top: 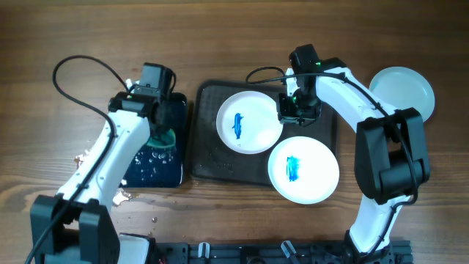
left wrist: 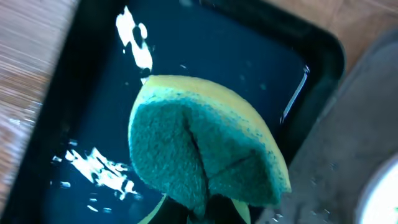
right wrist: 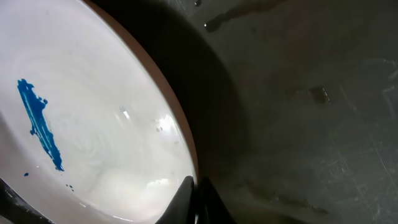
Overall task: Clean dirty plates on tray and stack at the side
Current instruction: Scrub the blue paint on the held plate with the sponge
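In the left gripper (top: 160,126), jaws clamped on a folded green sponge (left wrist: 205,155), held over the wet, glossy black tray (top: 165,174). At the right gripper (top: 298,111), fingertips pressed together, low over the tray (top: 212,158), right at the right-hand rim of the middle plate (top: 249,121); impossible to tell whether pinching that rim or only beside it. Nearest the arm bases, the near plate (top: 303,169), blue smear at centre, partly on the tray and overhanging its near edge. Just beyond, the middle plate, likewise smeared blue, flat inside the tray's left half. Farthest back, off the tray to the right on the wooden table (top: 44,117), the far plate (top: 401,92), plain and pale.
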